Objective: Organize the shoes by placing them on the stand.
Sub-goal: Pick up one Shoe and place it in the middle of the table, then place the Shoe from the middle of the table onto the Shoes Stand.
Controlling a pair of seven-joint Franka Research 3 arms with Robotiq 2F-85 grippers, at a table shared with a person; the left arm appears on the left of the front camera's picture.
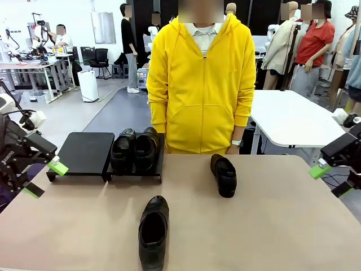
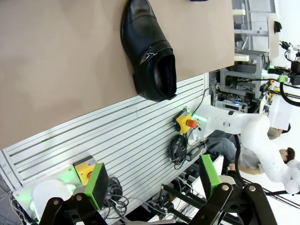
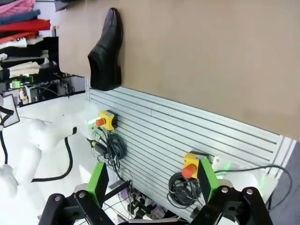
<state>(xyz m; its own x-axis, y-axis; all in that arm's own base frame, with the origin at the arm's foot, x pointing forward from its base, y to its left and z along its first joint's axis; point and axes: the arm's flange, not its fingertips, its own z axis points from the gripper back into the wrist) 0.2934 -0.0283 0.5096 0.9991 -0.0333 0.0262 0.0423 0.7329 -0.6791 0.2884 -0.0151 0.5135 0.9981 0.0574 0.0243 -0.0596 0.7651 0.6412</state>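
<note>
**Sam:** Where is the stand?

**Mia:** It sits on the desk, by the far edge, close to the far left corner.

**Sam:** Are there shoes on it?

**Mia:** Yes, two. The first shoe and the second shoe stand side by side on its right part, touching.

**Sam:** And the other two?

**Mia:** The third shoe lies on the desk near the far edge, right of the stand. It is in front of the person in the yellow top. The fourth shoe lies in the middle of the near edge, with its heel end right at the edge.

**Sam:** What do the grippers do?

**Mia:** The left gripper hangs by the left edge. The right gripper hangs by the right edge. Both have their fingers wide apart and hold nothing.
</note>
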